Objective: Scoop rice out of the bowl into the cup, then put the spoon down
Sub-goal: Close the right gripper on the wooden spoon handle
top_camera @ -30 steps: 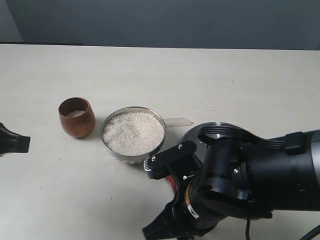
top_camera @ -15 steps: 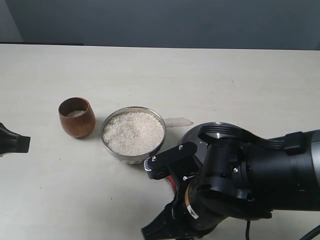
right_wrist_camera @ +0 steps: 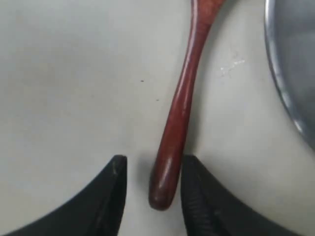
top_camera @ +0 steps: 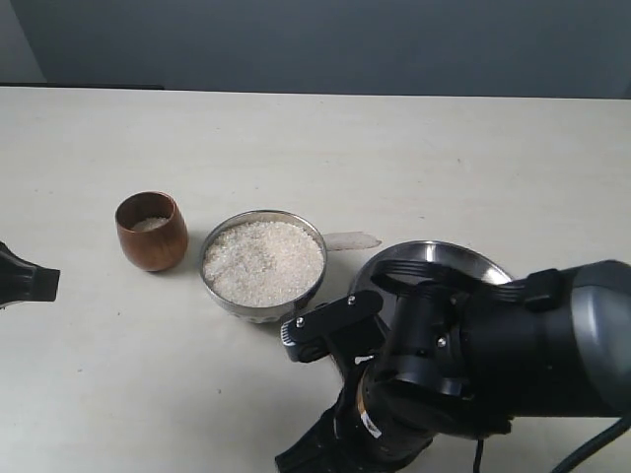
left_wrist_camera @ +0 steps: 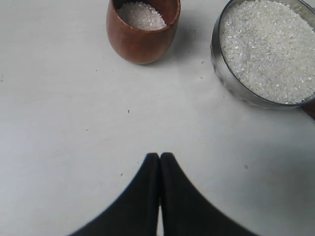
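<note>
The steel bowl (top_camera: 219, 293) heaped with white rice (top_camera: 263, 259) stands mid-table, the brown wooden cup (top_camera: 151, 232) to its left with a little rice (left_wrist_camera: 141, 14) inside. My right gripper (right_wrist_camera: 155, 163) is open, low over the table. The end of the reddish spoon's handle (right_wrist_camera: 179, 113) lies between its fingers, close against one finger and apart from the other. In the exterior view the right arm hides the spoon. My left gripper (left_wrist_camera: 160, 156) is shut and empty, well above the table left of the cup (left_wrist_camera: 142, 34) and the bowl (left_wrist_camera: 221, 73).
A flat steel plate (top_camera: 434, 252) lies right of the bowl, partly under the right arm, and its rim (right_wrist_camera: 290, 73) is close beside the spoon. A small pale scrap (top_camera: 352, 239) lies on the table by the bowl's far right.
The right arm has shifted slightly down and toward the camera, baring more of the plate's far rim. The left gripper, cup and bowl have not moved.
</note>
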Motion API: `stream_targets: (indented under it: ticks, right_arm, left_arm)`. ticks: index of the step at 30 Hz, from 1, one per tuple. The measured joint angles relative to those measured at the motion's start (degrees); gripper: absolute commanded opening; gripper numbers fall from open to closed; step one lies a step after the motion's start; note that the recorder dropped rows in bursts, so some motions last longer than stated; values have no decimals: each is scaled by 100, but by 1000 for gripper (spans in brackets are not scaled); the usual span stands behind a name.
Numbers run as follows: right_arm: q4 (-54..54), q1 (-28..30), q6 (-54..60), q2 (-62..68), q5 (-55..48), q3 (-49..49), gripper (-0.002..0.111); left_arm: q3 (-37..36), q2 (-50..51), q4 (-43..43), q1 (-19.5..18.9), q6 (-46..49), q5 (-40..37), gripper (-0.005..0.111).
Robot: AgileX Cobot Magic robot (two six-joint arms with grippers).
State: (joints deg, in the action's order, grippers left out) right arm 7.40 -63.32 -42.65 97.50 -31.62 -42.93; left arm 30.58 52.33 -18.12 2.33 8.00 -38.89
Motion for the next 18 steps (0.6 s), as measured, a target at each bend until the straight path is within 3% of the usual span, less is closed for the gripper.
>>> stream_targets:
  ticks: [7,9,12,18]
  right_arm:
    - [-27,0,0,269,41,-21,36]
    - [-27,0,0,269,41,-21,25]
    - [-27,0,0,269,54,-29,0]
    - [78,-10,186,269,-187,-33,0]
  left_arm:
    - [0,0,38,0,0,0,0]
    - [0,0,53,0,0,0,0]
    - [0,0,53,0,0,0,0]
    - [0,0,64,0,0,-14,0]
